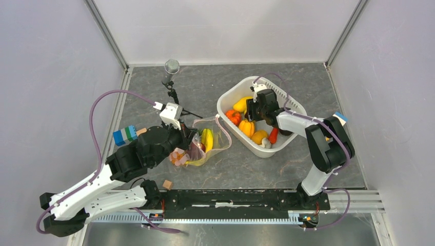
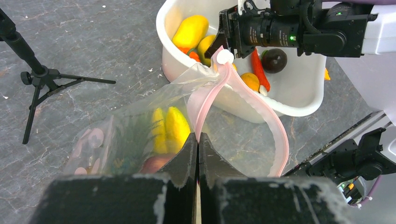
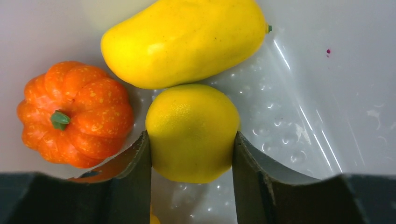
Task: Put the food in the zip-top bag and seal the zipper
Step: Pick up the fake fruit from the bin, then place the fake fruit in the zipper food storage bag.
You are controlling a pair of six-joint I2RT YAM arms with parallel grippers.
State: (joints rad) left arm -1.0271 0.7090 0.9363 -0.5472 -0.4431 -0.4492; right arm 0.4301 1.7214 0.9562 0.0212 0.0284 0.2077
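The zip-top bag (image 1: 213,144) lies left of the white tub (image 1: 228,92), mouth open, with a yellow banana (image 2: 175,126) and a reddish piece inside. My left gripper (image 2: 198,137) is shut on the bag's edge, right where the pink zipper (image 2: 261,105) loops away from it. More food fills the tub. My right gripper (image 3: 191,140) reaches down into it, and both fingers press the sides of a yellow lemon (image 3: 191,126). A yellow mango (image 3: 187,39) touches the lemon from behind, and an orange pumpkin (image 3: 74,119) sits to its left.
A microphone on a small tripod (image 1: 172,69) stands behind the bag. A blue and green block stack (image 1: 124,135) is by the left arm, and a small brown cube (image 1: 166,184) lies near the front rail. The tub also holds an orange pepper (image 1: 246,127) and a red chili (image 1: 273,135).
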